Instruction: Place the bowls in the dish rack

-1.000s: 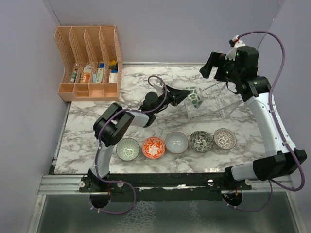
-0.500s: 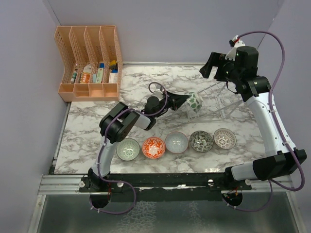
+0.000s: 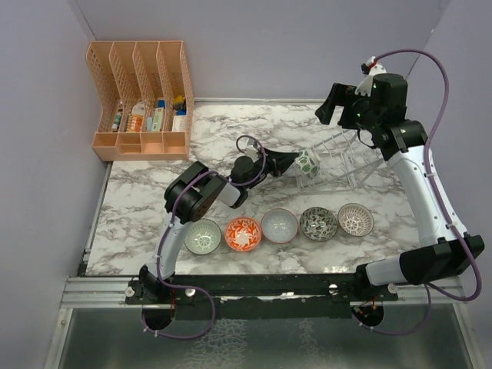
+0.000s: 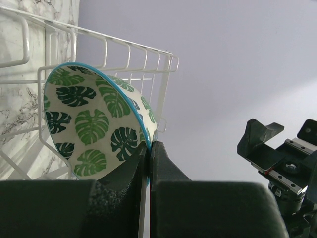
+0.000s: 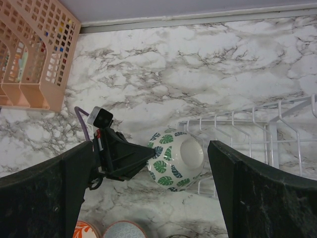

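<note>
- With jaws of the left gripper [image 4: 149,151] nearly closed, pinches the rim of the round green-leaf ceramic bowl [image 4: 94,124].
- Holds that bowl on edge just beyond the jaws, at the end ribs of the pale thin-ribbed dish rack [image 3: 347,157].
- Spreads jaws of the right gripper [image 3: 338,108] wide and empty, high above rack and bowl.
- Shows five more small patterned bowls in a row, well behind the left jaws toward the arm bases: pale green bowl [image 3: 203,236], red-orange bowl [image 3: 243,234], light blue-grey bowl [image 3: 279,225], dark grey speckled bowl [image 3: 318,223], pink-white lattice bowl [image 3: 355,219].

White arm links [image 3: 427,192], black joints [image 3: 192,196], looping purple cables [image 3: 419,51], black hands [image 3: 292,162]
</note>
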Robot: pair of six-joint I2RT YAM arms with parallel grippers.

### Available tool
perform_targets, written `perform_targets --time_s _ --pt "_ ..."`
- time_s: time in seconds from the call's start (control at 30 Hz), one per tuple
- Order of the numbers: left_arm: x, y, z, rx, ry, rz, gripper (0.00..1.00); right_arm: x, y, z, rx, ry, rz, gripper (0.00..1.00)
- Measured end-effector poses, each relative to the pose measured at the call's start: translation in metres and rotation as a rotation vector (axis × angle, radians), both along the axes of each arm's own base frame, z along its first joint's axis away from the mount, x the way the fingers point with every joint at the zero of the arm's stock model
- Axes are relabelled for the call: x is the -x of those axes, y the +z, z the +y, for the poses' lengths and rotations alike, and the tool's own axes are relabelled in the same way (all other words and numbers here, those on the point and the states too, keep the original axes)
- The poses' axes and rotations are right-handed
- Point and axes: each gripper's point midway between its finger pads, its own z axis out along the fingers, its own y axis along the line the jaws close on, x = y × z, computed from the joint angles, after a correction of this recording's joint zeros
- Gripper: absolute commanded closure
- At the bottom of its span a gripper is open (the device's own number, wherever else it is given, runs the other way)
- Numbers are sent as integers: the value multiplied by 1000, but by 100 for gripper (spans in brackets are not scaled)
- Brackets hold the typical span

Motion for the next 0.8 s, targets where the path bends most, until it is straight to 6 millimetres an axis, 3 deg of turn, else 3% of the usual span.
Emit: perform_targets --time_s 0.57,0.8 --pt "-1 -11 -7 49 -4 44 100 -2 -11 3 4 18 26 0" --pt "0 -12 -8 48 -13 51 85 -1 -11 6 -2 36 27 0"
